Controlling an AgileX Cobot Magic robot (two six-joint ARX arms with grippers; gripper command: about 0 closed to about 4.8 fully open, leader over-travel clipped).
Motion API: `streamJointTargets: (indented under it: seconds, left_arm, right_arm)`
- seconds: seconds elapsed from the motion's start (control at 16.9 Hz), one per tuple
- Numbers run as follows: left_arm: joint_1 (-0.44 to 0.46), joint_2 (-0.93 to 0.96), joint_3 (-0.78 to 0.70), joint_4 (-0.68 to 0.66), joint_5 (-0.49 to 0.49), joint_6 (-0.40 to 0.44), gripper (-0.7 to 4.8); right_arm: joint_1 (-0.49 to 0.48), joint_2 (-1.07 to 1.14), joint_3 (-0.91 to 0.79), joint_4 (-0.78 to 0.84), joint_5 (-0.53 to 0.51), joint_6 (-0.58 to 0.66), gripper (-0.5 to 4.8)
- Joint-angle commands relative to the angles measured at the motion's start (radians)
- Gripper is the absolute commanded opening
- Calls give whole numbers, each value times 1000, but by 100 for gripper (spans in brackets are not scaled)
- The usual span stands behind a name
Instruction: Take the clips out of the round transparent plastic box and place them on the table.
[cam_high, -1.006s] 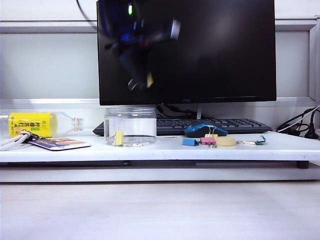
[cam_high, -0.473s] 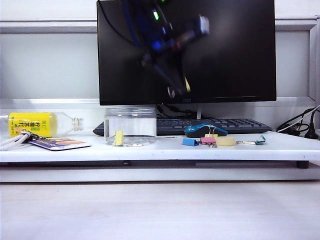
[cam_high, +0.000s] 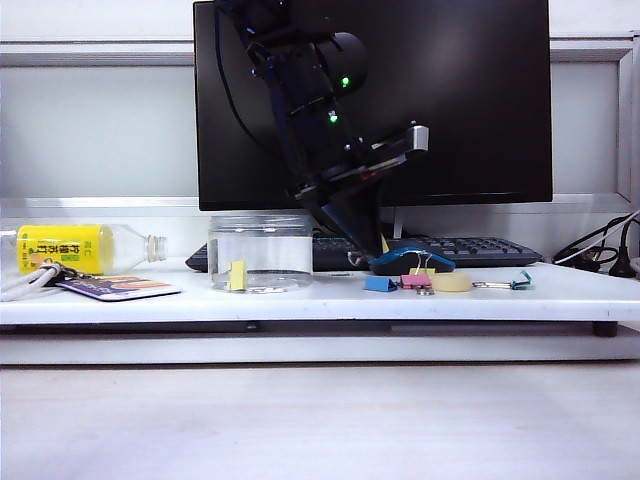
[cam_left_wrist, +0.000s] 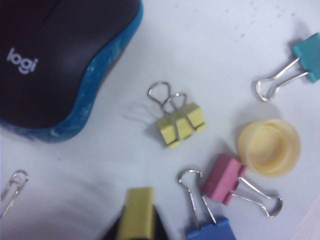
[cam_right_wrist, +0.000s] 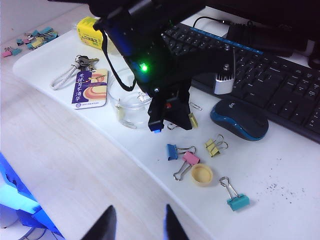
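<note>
The left gripper (cam_high: 382, 243) hangs low over the desk (cam_high: 300, 297) beside the mouse (cam_high: 410, 260), pinching a yellow clip (cam_left_wrist: 136, 212) for set-down, one clip (cam_high: 237, 276) waits in the round box (cam_high: 261, 252), and the right gripper (cam_right_wrist: 136, 223) idles open, well clear.

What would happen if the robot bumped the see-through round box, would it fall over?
Probably not. The round transparent plastic box is short, wide and upright on the table, so tipping looks unlikely. It is nearly empty, one yellow clip inside, so it would likely slide easily.
</note>
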Motion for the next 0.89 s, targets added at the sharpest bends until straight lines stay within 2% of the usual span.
streamJointTargets:
  seconds: [0.06,0.18,0.35,0.47,0.53,0.65,0.77,0.89]
  left_arm:
    - [-1,-6,3,32,-6,1,125]
    - [-2,-9,21,-4,-43,-19,128]
    - [-2,-43,141,-191,-59,-44,134]
    - [-1,-95,189,-288,-135,-47,146]
    - [14,-164,190,-406,-181,-48,153]
    - [43,-163,179,-454,-200,-76,153]
    - [80,-147,136,-472,-195,-181,153]
    - [79,-144,126,-472,-195,-201,153]
  right_arm:
    - [0,-1,3,9,0,-2,126]
    - [0,-1,3,8,0,-2,126]
    - [0,-1,3,6,-10,-2,126]
    - [0,-1,3,6,-10,-2,126]
    - [0,-1,3,6,-10,-2,126]
    - [0,-2,3,6,-11,-2,126]
    - [1,-2,3,6,-18,6,126]
    - [1,0,3,6,-34,6,126]
